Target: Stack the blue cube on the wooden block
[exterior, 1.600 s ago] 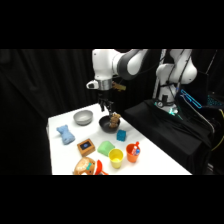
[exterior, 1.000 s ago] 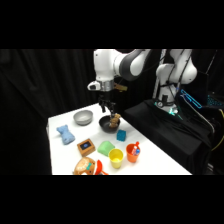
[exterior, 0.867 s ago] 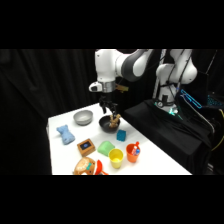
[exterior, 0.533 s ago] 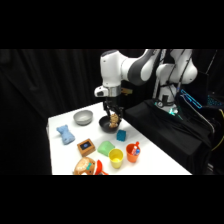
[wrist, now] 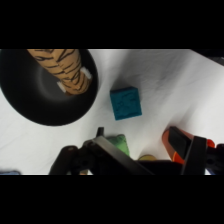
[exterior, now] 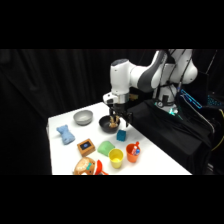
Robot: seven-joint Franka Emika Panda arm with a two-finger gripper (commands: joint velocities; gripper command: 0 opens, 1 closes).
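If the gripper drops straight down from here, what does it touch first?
Probably the small teal-blue cube, or bare white table right beside it. The gripper hangs just above the cube, next to the dark bowl holding a tiger-striped toy; exact alignment is unclear.

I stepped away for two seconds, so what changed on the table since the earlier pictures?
Only the arm moved: the gripper slid toward the picture's right, from the black bowl's far edge to above the blue cube. Nothing was gripped or released. The cube, wooden block and cups stayed put.
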